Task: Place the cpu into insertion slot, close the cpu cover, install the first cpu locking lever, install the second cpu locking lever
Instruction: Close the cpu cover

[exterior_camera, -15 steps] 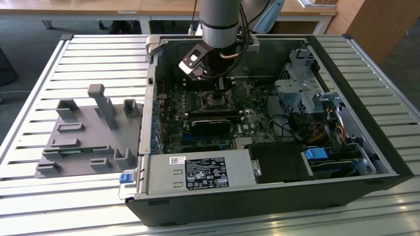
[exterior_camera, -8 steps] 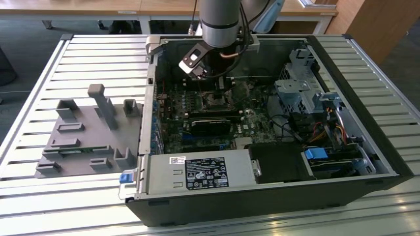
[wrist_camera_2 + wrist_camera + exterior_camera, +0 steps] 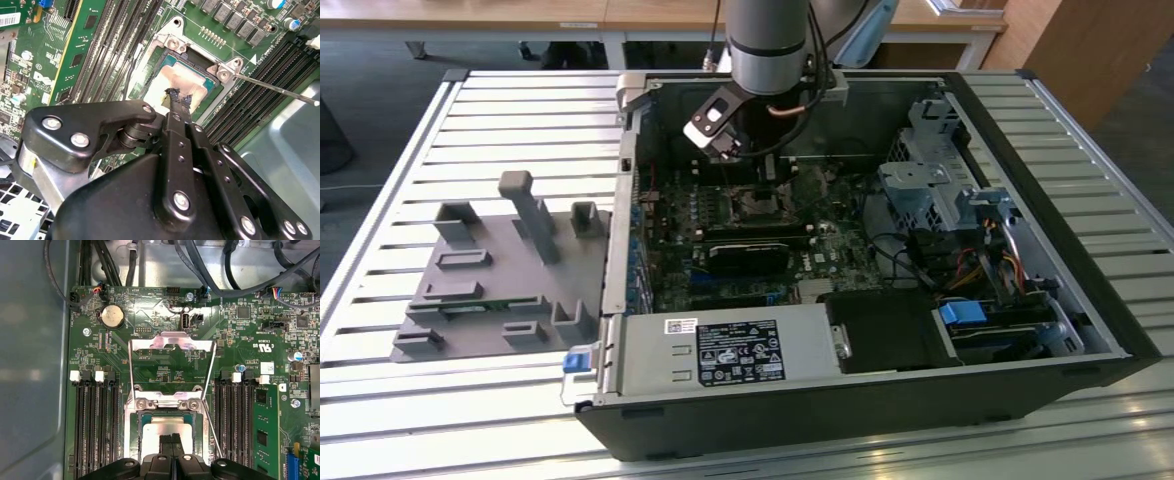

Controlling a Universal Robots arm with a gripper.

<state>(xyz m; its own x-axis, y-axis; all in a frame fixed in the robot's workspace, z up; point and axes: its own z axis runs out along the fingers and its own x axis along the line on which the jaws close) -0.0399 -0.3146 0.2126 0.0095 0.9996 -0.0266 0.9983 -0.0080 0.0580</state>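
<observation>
the open pc case (image 3: 854, 410) lies on the slatted surface (image 3: 494, 110), w/ the arm reaching down into it over the motherboard (image 3: 761, 285). judging from this, the step in hand is seating the cpu, so treat it as a light-touch job. come straight down onto the board w/ no sideways drag, since the contacts under the chip prob won't forgive a skewed push. check the chip sits flat and square inside the rim on all sides before you trust it; a raised corner is the thing to look for.

the cpu cover (image 3: 172, 341) is swung open, away from the slot, w/ bare board showing through its window, so it's out of your way. a thin locking lever (image 3: 275, 89) sticks out to one side of the socket, unlatched and apart from the fingers. the insertion slot (image 3: 135, 415) has the cpu (image 3: 167, 80) lying in it, pale metal face up, and it looks level as far as i can tell.

the gripper (image 3: 177, 97) has its fingers pinched together w/ nothing between them. the tips are over the middle of the cpu face, touching it or just above, can't tell which.
</observation>
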